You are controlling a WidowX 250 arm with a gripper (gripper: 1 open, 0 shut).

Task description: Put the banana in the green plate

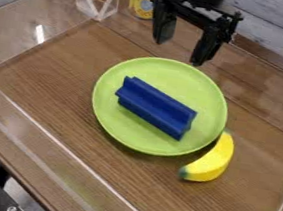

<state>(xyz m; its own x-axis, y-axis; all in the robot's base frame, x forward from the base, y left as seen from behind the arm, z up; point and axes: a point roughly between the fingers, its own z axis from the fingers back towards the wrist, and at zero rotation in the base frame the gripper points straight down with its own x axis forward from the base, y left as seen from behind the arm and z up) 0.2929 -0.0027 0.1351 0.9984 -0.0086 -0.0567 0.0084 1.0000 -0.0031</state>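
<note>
Banana [209,159] just beside green plate [108,107] rim

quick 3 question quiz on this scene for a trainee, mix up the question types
1. True or false: the banana lies inside the green plate.
2. What rests on the plate? A) blue ridged block B) a cup C) nothing
3. Fill in: the gripper hangs above the plate's far edge with its jaws ____.

Key: 1 false, it lies on the table beside the plate's rim; 2 A; 3 open
</note>
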